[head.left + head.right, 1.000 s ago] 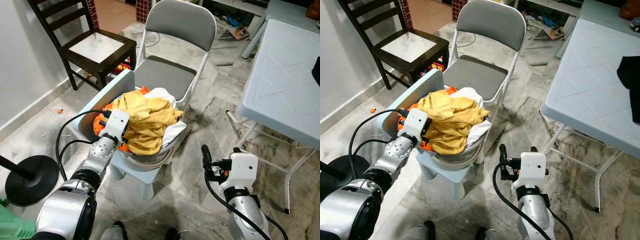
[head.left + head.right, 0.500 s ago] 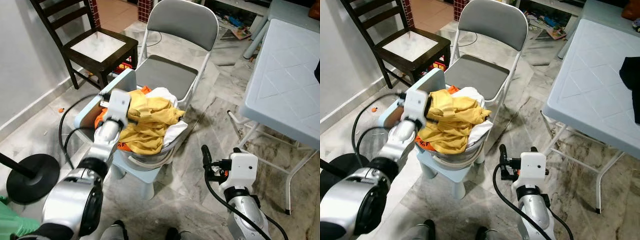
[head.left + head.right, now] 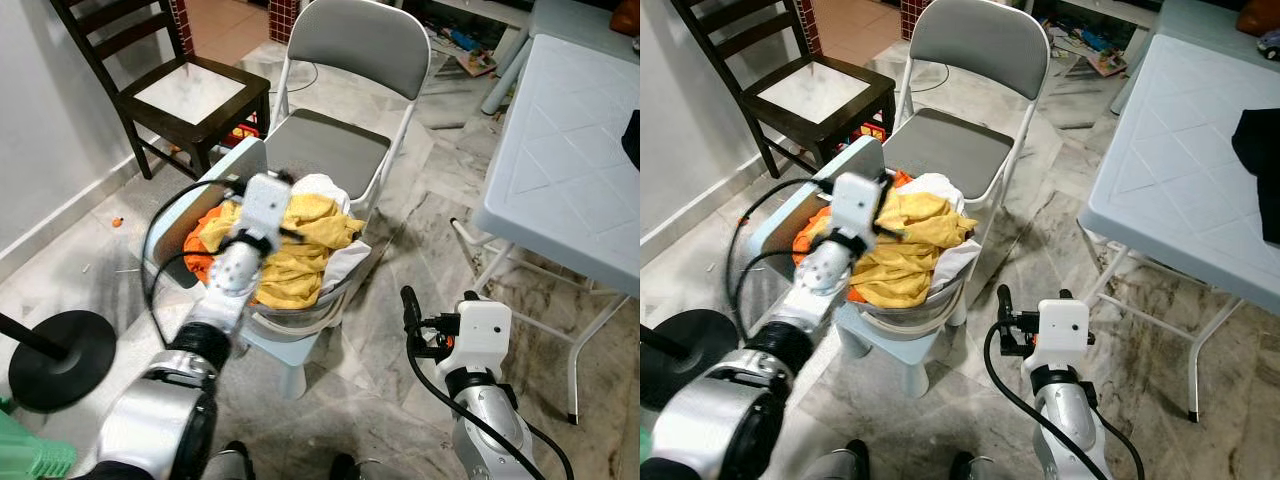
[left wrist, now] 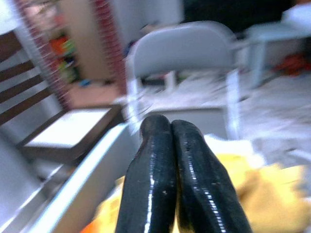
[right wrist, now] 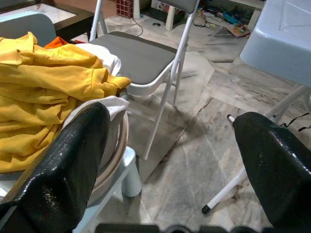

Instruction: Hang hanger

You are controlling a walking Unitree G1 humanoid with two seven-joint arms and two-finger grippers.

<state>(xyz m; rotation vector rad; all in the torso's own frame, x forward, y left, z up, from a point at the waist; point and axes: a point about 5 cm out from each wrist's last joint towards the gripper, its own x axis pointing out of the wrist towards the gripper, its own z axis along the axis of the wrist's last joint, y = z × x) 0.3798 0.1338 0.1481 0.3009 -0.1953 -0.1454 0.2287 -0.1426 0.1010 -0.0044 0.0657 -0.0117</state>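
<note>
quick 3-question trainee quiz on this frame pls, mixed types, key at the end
1. True or false: the left gripper is shut, holding nothing.
2. The yellow garment lies in: A) a basin on a small chair; B) the grey folding chair; C) the white table.
3. Fill in: the right gripper, low beside the basin, has its fingers ____.

Key: 1 true; 2 A; 3 open.
</note>
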